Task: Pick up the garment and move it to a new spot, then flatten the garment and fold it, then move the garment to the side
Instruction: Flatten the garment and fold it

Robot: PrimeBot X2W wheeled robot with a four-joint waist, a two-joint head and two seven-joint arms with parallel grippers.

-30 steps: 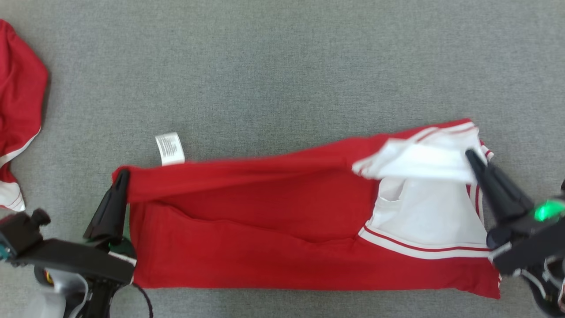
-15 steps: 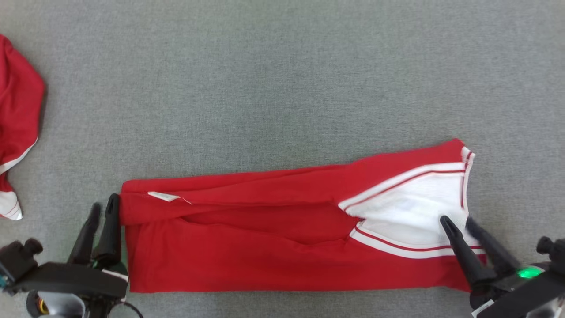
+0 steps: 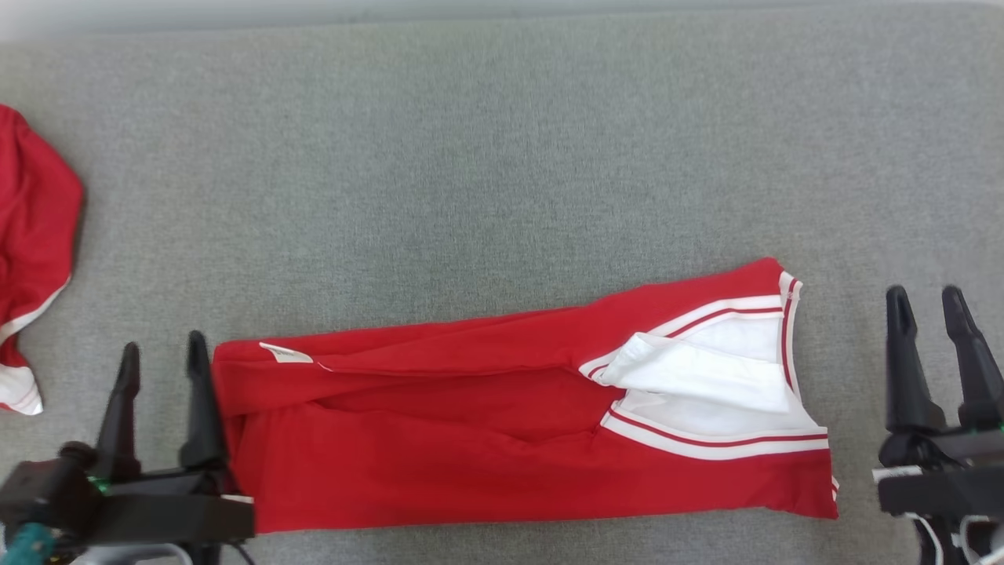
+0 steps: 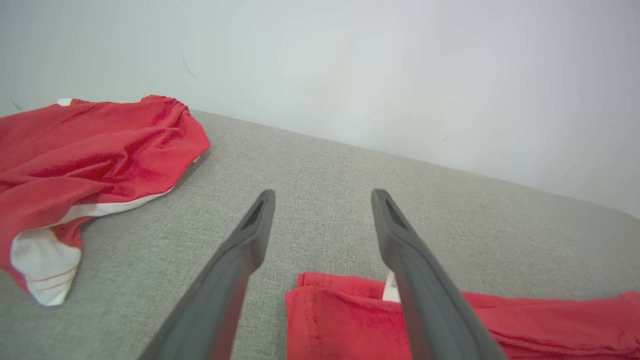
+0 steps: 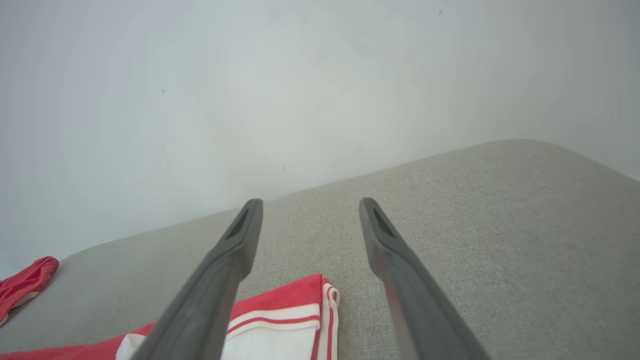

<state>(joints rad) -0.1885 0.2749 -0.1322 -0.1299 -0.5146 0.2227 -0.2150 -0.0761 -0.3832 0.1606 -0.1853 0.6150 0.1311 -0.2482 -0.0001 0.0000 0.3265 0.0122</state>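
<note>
Head view: two red garments on the worktop (image 3: 471,157): the folded garment (image 3: 471,439) low centre, its one white label (image 3: 286,354) unreadable; a second garment (image 3: 35,235) at left edge. Both jaws released, empty, flanking the folded one.

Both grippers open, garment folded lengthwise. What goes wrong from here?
1. The white flap lies loose and rumpled on the garment; another fold would likely trap a crease.
2. The left gripper has one finger right at the garment's edge; lifting away may snag it.
3. A second red garment lies at the left; sliding that way may pile them together.
</note>
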